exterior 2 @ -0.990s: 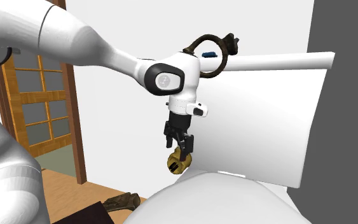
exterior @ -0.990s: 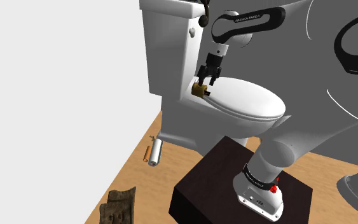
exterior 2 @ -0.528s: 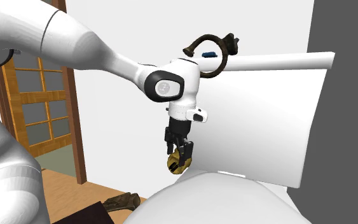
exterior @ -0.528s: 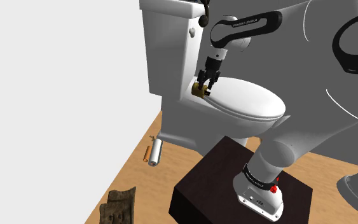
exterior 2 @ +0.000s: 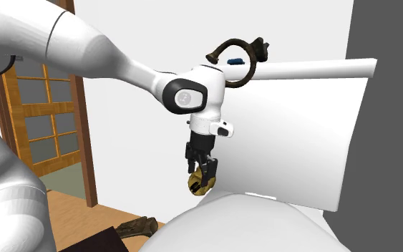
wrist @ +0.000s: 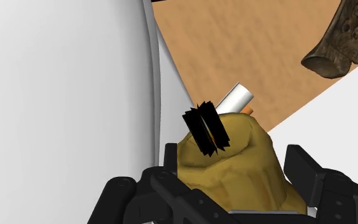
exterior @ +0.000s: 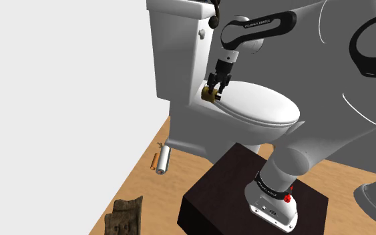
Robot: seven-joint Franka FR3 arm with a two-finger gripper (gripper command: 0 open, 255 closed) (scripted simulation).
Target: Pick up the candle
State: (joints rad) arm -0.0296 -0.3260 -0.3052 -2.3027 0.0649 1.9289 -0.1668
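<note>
- The candle [wrist: 234,159] is a squat, lumpy stub of mustard-yellow wax with an uneven, melted-looking crown and a frayed black wick [wrist: 206,127].
- It sits on the toilet's white ledge just in front of the tank [exterior: 179,53], at about 10 o'clock from the oval lid [exterior: 260,107] in the shoulder view.
- The hand [wrist: 231,186] is black and angular and points down. It is open around the candle, with a finger on each side.
- The toilet is smooth, glossy white, with a boxy tank and a rounded, closed lid.
- The floor [exterior: 146,183] has a warm wood grain.
- A smooth pale cylinder [exterior: 162,161] lies on the floor at about 7 o'clock from the candle, with a thin orange stick [exterior: 154,161] just beside it.
- A rough, dark brown, bark-like chunk [exterior: 127,215] lies at 7 o'clock from the cylinder.
- The stand [exterior: 213,193] is a dark, matte box at 5 o'clock from the candle.
- In the second exterior view, a dark curled ring [exterior 2: 258,47] rests on the tank top at 1 o'clock from the hand.
</note>
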